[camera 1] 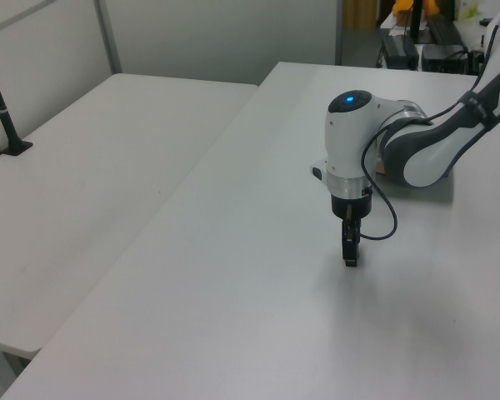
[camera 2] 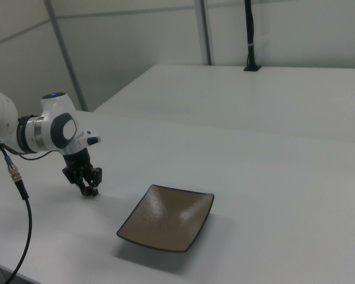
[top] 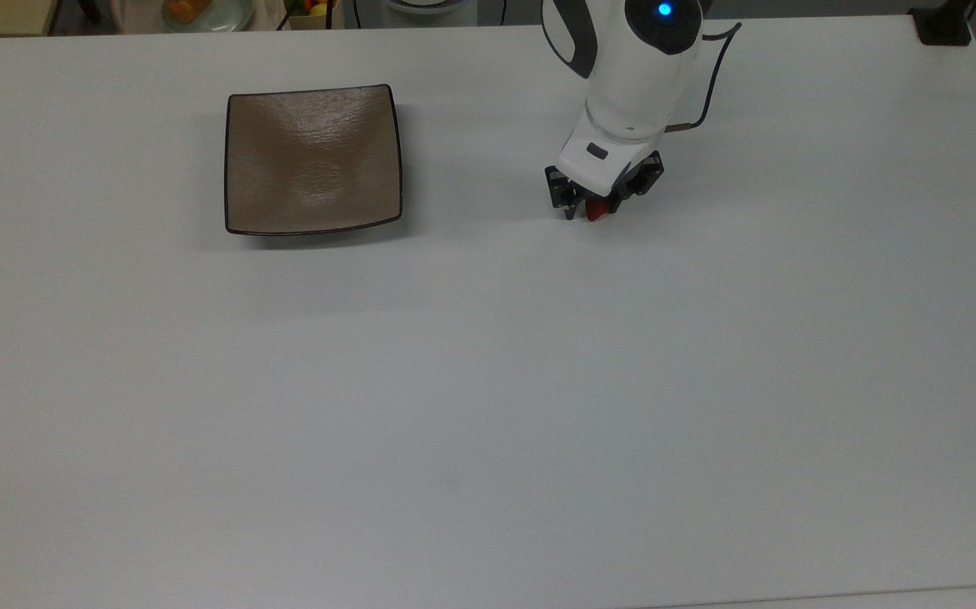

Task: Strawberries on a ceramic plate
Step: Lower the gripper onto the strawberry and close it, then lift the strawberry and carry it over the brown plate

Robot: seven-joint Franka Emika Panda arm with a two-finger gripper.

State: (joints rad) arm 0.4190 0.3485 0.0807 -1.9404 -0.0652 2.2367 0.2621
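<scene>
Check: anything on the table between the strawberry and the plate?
Nothing. In the top view, only bare white table lies between the strawberry, at the claw, and the plate.

Hidden bits — mostly the berry

The gripper covers most of the strawberry — its leafy cap is hidden; in the left view the plate mostly hides behind the arm.
</scene>
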